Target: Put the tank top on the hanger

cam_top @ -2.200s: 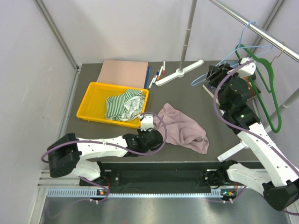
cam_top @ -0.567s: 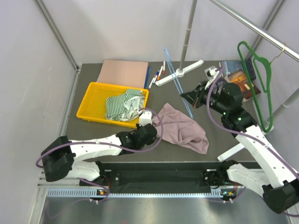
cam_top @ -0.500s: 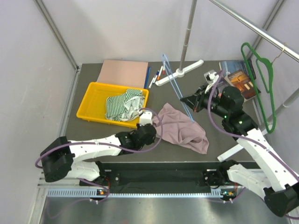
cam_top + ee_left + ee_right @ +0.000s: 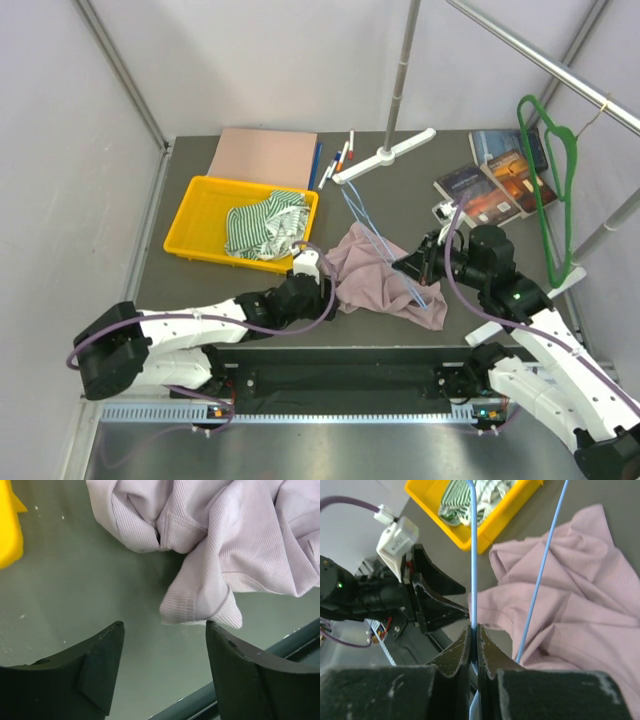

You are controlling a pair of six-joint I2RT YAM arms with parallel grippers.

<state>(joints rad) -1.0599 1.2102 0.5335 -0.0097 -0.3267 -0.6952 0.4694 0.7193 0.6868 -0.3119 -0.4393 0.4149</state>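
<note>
The right gripper (image 4: 474, 630) pinches the hanger (image 4: 473, 555) above the tank top (image 4: 385, 285), which lies crumpled at centre frame. The left gripper (image 4: 165, 630) hangs released by its lower-left hem. Next, likely: grasp a strap opening and thread the hanger through.

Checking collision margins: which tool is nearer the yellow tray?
Left. Left tool sits just off the yellow tray's near-right corner; right tool is beyond the tank top, clamping the hanger.
</note>
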